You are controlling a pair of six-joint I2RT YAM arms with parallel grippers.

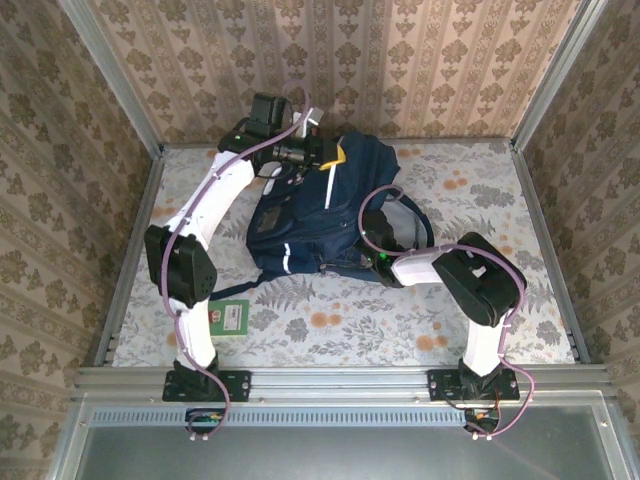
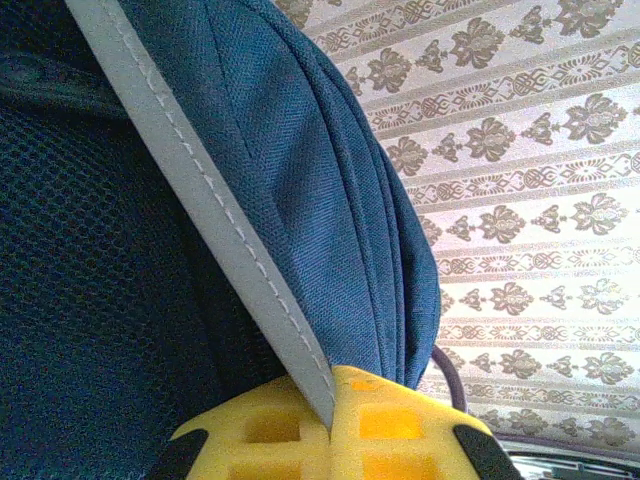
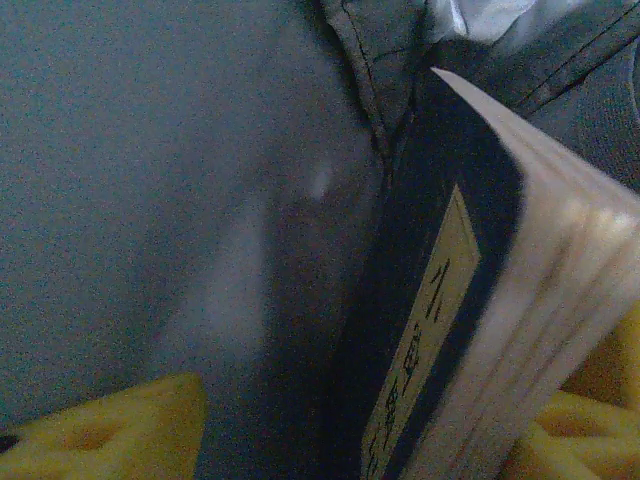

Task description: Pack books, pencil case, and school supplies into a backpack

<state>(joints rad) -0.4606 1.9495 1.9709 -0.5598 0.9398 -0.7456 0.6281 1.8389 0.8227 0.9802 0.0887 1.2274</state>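
Where the left gripper (image 2: 332, 395) pinches shut on the grey trim (image 2: 200, 200) of the backpack (image 1: 300, 215) (upper centre, top view), the right gripper (image 3: 370, 420) straddles a navy book (image 3: 430, 300) at the bag's lower edge; whether it clamps cannot be told. A green-and-white book (image 1: 228, 316) lies on the table (image 1: 450, 330), lower left.

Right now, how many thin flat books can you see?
2. A navy book with a cream label strip against the dark navy fabric backpack; a small green-and-white book on the table, near left. Others may be hidden inside.
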